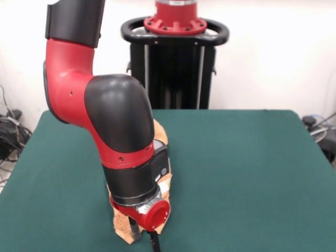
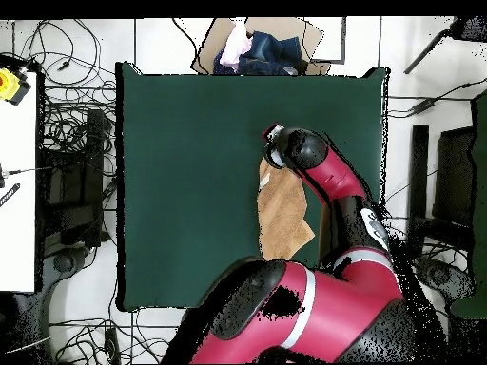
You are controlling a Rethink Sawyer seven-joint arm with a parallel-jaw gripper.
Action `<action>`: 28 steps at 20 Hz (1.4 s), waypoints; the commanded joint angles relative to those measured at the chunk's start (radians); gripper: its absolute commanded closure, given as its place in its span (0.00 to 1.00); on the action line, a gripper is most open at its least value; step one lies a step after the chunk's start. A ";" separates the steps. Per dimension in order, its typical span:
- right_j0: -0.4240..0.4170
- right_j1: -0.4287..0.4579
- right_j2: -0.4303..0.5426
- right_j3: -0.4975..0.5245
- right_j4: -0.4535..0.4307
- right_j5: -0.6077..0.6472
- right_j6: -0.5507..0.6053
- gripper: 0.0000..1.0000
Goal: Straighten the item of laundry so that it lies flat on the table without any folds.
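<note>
The item of laundry, an orange-tan towel (image 2: 283,217), lies on the green table (image 2: 190,171) as a narrow, bunched strip, right of the table's middle in the overhead view. In the front view only its edges (image 1: 122,227) show behind the arm, near the table's front edge. My gripper (image 1: 146,237) hangs at the towel's near end, right at the cloth. The wrist and the picture's lower edge hide most of it, so its state does not show. From overhead the wrist (image 2: 285,147) covers the towel's upper end.
A cardboard box with clothes (image 2: 257,49) sits just beyond the table's top edge in the overhead view. Cables (image 2: 76,143) cover the floor on the left beside a white bench (image 2: 19,190). My arm's bulk (image 2: 314,314) overhangs the table's lower right.
</note>
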 commanded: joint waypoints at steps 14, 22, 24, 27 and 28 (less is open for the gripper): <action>0.087 -0.104 -0.177 0.150 -0.022 0.157 0.227 0.00; 0.098 -0.035 -0.178 0.105 -0.002 0.101 0.233 0.00; 0.103 -0.032 -0.183 0.103 0.001 0.096 0.235 0.00; 0.106 -0.027 -0.187 0.098 0.001 0.092 0.234 0.00; 0.103 -0.021 -0.183 0.093 0.000 0.088 0.229 0.00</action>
